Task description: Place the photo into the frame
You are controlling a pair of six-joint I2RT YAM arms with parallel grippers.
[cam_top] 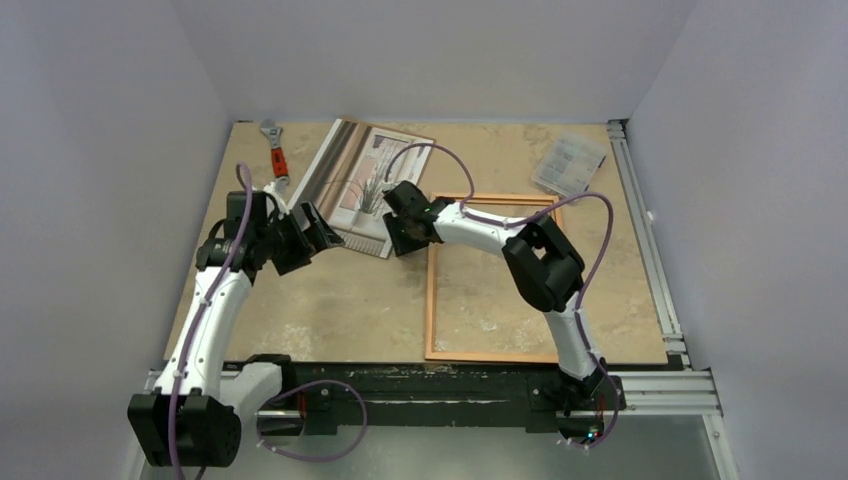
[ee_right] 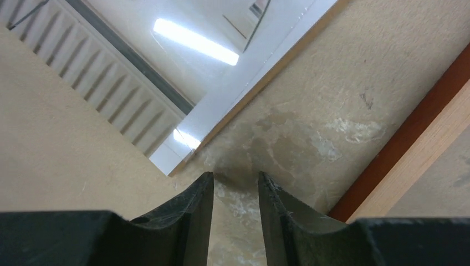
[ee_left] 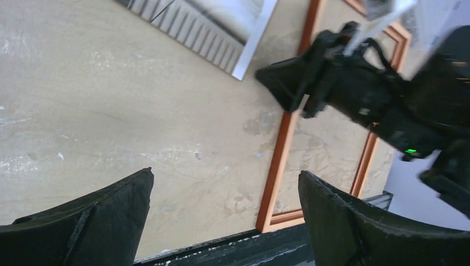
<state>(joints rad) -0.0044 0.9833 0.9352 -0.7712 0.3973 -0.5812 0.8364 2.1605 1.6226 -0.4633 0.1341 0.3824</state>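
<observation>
Pick-up step: we're lining up on the photo's near-right corner, nothing gripped yet.

The photo (cam_top: 365, 185) lies picture side up, skewed, on the far left-centre of the counter (cam_top: 330, 310). The frame (cam_top: 432, 300) lies flat to its right and nearer, apart from the print. The right end effector (ee_right: 235, 183) sits low in the gap between them, just off the photo's corner, jaws narrow with only bare counter between. The left end effector (ee_left: 225, 176) hangs left of the photo, jaws wide and empty. As we read it, the next move is to get a finger under that flat edge, lift, then square the print to the frame.
</observation>
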